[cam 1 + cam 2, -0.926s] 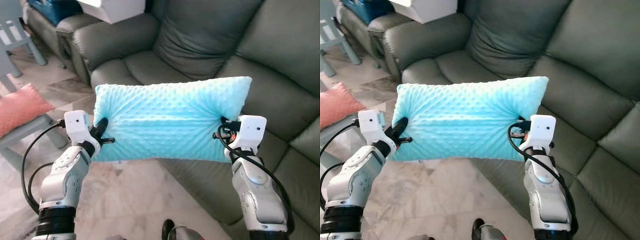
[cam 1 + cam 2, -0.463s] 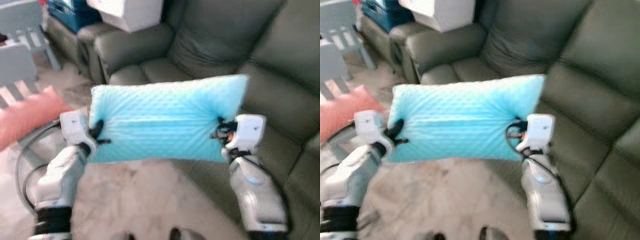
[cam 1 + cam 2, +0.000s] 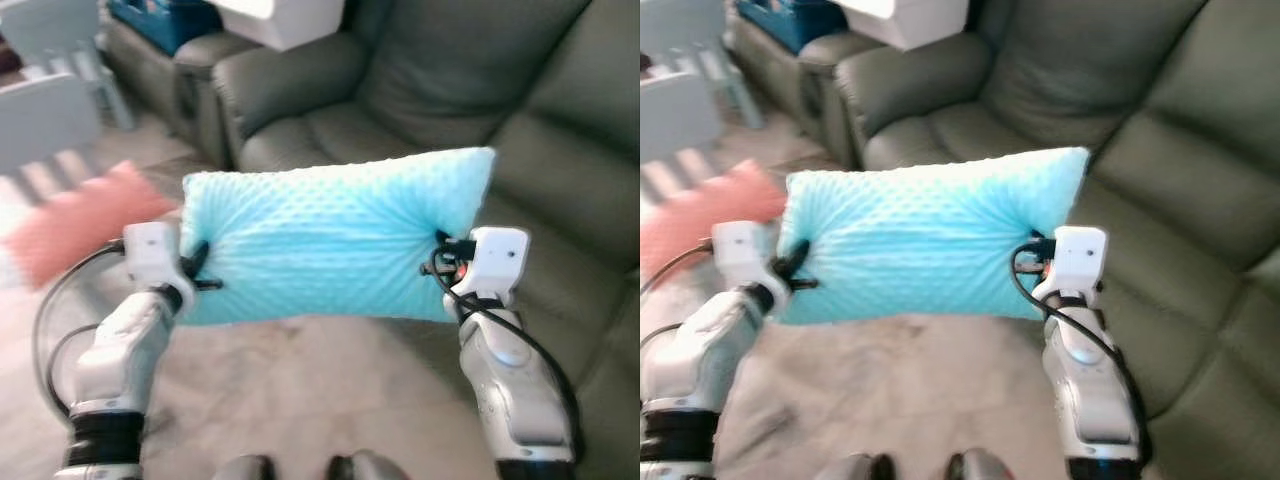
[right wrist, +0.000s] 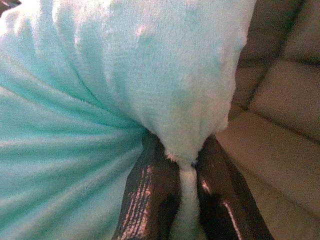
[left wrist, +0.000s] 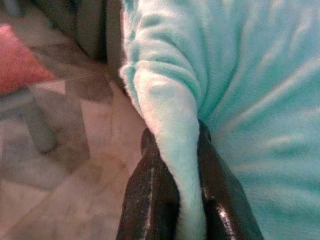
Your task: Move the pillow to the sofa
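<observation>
- Swinging leftward since the frames a moment ago, the head camera is taking in more of the chairs and pink cushion at the left while the pillow stays stretched between the arms, in the same grasp.
- Clamping one short end each, the left gripper and right gripper are holding the turquoise pillow taut and level in the air, above the floor just in front of the sofa, apparently so it clears the seat edge.
- Pinching a fold of plush between its black fingers, the left gripper is showing a firm hold; the right gripper's fingers are squeezing the opposite seam likewise.
- Blurring is smearing the pink cushion and pale furniture at the left; the robot's feet are barely showing at the lower edge, and the pillow is hiding the sofa's front edge.
</observation>
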`<state>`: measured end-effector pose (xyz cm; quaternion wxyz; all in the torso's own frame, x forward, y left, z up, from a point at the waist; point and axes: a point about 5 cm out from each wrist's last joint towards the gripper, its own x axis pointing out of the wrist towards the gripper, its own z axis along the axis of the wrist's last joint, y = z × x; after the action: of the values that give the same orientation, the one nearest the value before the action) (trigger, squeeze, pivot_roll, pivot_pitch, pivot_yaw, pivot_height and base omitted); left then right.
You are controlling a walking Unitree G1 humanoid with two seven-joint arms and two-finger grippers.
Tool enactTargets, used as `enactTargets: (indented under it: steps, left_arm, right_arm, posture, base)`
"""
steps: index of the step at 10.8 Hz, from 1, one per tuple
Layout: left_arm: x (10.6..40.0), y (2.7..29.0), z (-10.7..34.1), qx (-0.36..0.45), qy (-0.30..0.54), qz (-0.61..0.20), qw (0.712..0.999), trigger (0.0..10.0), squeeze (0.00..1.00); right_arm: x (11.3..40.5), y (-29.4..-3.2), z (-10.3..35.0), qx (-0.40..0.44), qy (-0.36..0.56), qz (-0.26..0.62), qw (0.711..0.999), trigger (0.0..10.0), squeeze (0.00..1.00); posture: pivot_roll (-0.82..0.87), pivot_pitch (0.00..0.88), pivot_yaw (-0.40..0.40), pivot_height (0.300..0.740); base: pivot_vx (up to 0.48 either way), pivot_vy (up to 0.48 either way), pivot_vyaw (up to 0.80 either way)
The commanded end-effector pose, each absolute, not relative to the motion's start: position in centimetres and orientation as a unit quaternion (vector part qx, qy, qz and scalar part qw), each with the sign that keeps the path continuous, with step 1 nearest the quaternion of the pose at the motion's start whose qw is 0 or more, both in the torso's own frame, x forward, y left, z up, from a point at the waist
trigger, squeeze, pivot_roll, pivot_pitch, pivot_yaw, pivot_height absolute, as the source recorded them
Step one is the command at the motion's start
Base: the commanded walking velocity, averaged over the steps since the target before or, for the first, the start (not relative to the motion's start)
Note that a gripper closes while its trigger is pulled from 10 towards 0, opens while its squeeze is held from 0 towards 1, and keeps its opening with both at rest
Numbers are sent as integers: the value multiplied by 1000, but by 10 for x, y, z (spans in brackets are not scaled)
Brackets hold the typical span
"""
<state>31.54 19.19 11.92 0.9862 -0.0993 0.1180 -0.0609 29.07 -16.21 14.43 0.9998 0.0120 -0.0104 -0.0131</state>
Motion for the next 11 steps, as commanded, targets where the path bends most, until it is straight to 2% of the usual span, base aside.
enactTargets:
  steps: [1, 2, 4, 5, 6, 8, 10, 11]
  left_arm:
    - [317, 199, 123, -74, 110, -48, 990, 10000, 0]
    - [322, 199, 131, -83, 84, -28, 993, 10000, 0]
    - [325, 204, 130, -84, 116, -3, 990, 10000, 0]
    - [325, 205, 131, -86, 116, 1, 990, 10000, 0]
    - [325, 204, 133, -67, 92, -28, 993, 10000, 0]
    - [323, 204, 133, -102, 88, -50, 990, 10000, 0]
    - [322, 203, 131, -76, 79, -55, 993, 10000, 0]
    - [320, 201, 124, -66, 100, -59, 991, 10000, 0]
  right_arm:
    - [289, -170, 152, 9, -25, -33, 999, 10000, 0]
    - [290, -171, 152, 11, -22, -37, 999, 10000, 0]
    - [290, -171, 152, 12, -21, -37, 999, 10000, 0]
    - [290, -171, 153, 12, -23, -38, 999, 10000, 0]
    - [290, -172, 154, 11, -24, -39, 999, 10000, 0]
    - [290, -173, 156, 8, -25, -41, 999, 10000, 0]
    - [290, -174, 155, 7, -23, -41, 999, 10000, 0]
    - [290, -174, 155, 8, -22, -42, 999, 10000, 0]
  posture:
    - [-80, 186, -50, 740]
    - [-80, 190, -49, 740]
    - [-83, 196, -49, 740]
    - [-86, 200, -49, 740]
    - [-87, 202, -49, 740]
    - [-91, 210, -55, 740]
    - [-90, 215, -57, 740]
    - [-90, 216, -57, 740]
  base:
    - [0, 0, 0]
    - [0, 0, 0]
    - [0, 0, 0]
    - [0, 0, -800]
    - [0, 0, -800]
    - [0, 0, -800]
    - [0, 0, -800]
    - [0, 0, -800]
